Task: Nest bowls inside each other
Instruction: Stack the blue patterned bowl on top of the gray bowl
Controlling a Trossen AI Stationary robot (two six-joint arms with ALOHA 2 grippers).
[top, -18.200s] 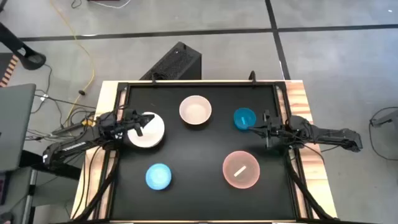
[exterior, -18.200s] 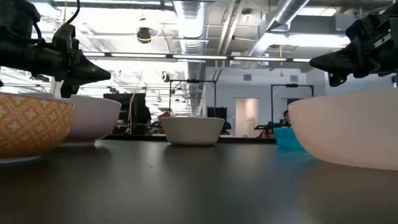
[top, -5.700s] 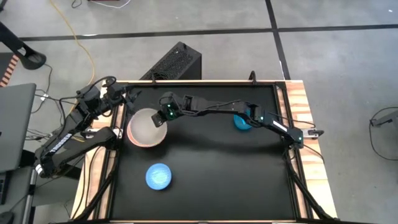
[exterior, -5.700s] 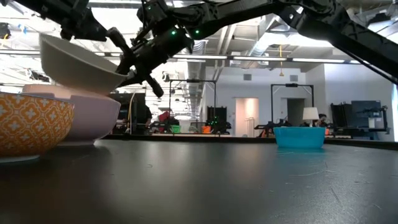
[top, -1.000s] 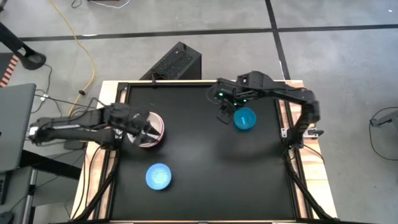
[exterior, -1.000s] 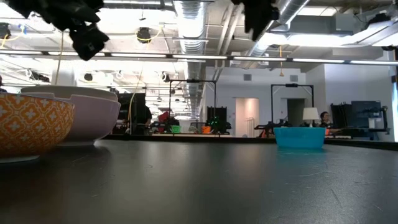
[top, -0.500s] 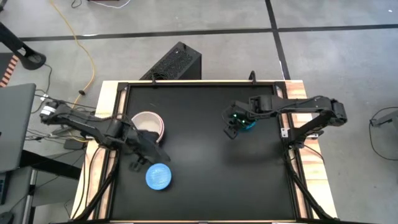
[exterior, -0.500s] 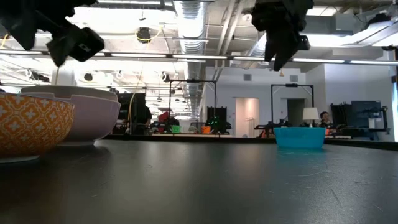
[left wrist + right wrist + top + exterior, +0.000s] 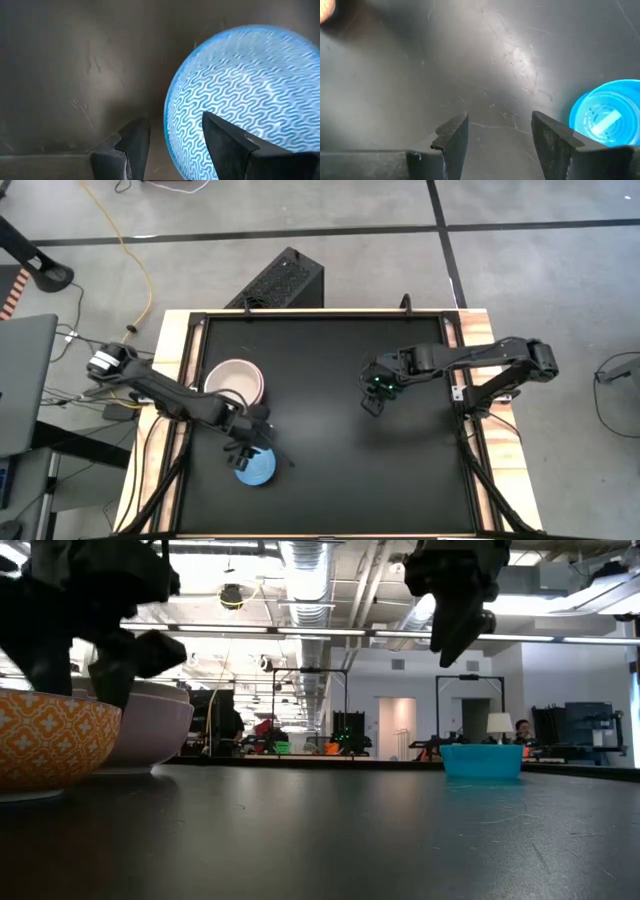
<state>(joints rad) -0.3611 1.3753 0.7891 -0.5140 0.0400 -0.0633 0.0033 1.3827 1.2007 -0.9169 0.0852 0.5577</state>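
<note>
The light blue bowl (image 9: 257, 467) sits on its base near the table's front left. It has a wavy pattern inside (image 9: 250, 95) and an orange-patterned outside (image 9: 50, 745). My left gripper (image 9: 175, 145) hovers open over its rim, one finger above the inside and one outside. A white bowl with a lavender outside and pink bowls nested in it (image 9: 235, 380) stands behind. My right gripper (image 9: 500, 135) is open above bare table beside the small teal bowl (image 9: 607, 120), which my right arm mostly hides in the high view.
The middle of the black tabletop (image 9: 320, 450) lies free. Wooden rails (image 9: 480, 340) run along the table's left and right sides. A black box (image 9: 285, 280) stands on the floor beyond the far edge, and a laptop (image 9: 20, 380) lies off to the left.
My left gripper has swung from over the nested stack toward the table's near edge and come down over the light blue bowl, turning as it went. My right gripper has sunk beside the teal bowl while its arm folded back toward the right edge. No bowl has moved.
</note>
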